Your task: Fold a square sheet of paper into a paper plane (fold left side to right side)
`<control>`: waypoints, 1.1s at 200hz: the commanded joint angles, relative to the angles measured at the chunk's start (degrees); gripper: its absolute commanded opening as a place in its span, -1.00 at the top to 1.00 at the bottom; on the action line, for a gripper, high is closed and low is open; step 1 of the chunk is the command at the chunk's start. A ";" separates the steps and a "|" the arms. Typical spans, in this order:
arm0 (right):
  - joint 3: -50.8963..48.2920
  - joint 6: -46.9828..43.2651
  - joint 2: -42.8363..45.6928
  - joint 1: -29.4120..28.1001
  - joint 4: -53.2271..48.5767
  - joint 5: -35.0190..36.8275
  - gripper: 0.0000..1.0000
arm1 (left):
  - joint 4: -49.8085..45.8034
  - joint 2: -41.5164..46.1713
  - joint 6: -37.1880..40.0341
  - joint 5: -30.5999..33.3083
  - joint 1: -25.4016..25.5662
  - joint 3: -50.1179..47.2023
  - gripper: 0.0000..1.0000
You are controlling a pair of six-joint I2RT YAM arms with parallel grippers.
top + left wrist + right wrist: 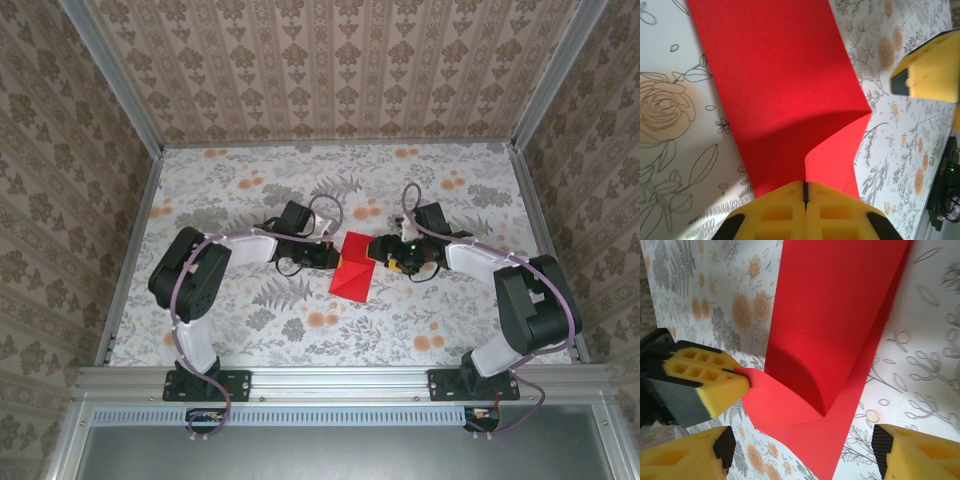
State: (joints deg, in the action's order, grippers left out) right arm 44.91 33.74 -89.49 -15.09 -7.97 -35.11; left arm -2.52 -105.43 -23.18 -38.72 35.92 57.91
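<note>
From above: mid-desk [240, 200], the red sheet of paper [352, 266], partly folded, flanked left and right by the two arms' jaws.

From the left wrist: left jaws pressed together, pinching the sheet's raised edge.

From the right wrist: right jaws spread wide, apparently clear of the sheet; left jaws nipping a lifted corner.

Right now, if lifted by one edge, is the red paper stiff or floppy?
Likely floppy: the lifted flap of the red paper bows in a curve instead of staying flat. Probably light and thin, so a push could slide or buckle it.
</note>
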 commanded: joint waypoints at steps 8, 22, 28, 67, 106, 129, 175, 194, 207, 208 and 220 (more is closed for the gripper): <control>2.04 1.37 -3.67 -2.66 2.54 -4.74 -0.47 | 0.89 4.15 0.37 1.15 -0.92 -1.83 1.00; 2.85 2.08 -4.98 -4.10 4.00 -5.31 -0.46 | 1.00 4.18 0.23 1.15 -0.94 -2.01 0.99; 3.11 2.61 -5.52 -4.62 4.71 -5.41 -0.45 | 1.08 4.15 0.09 1.11 -0.94 -2.08 0.99; 4.83 5.40 -9.65 -6.18 8.28 -6.54 -0.09 | 1.14 3.92 0.07 1.36 -0.99 -1.93 0.94; 5.39 5.84 -9.46 -6.20 9.55 -5.47 0.74 | 1.71 6.43 -1.00 1.50 -2.13 -3.11 0.43; 5.62 4.60 -5.97 -4.68 10.48 -5.37 0.93 | 3.10 11.55 -3.00 3.06 -4.84 -5.84 -0.02; 9.53 -1.02 2.15 0.22 13.34 -14.51 0.95 | 7.79 24.85 -10.29 -1.34 -11.95 -9.66 -0.58; 12.25 -2.29 4.68 1.42 15.54 -19.04 0.93 | 13.65 29.65 -15.53 -4.87 -14.31 -10.79 -0.76; 14.87 -3.54 5.57 1.40 16.13 -22.39 0.91 | 17.37 32.21 -18.22 -6.91 -14.98 -10.69 -0.89; 15.13 -3.61 5.65 1.43 16.18 -22.69 0.90 | 17.68 32.35 -18.44 -7.03 -14.99 -10.61 -0.89; 17.90 -4.35 5.69 1.39 16.13 -25.69 0.90 | 20.85 33.68 -20.68 -8.99 -15.00 -9.98 -0.97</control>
State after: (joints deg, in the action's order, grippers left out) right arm 57.87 33.10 -85.76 -13.43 5.15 -51.24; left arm 8.82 -74.94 -36.73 -41.32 21.15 47.86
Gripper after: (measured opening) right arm 0.053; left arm 0.962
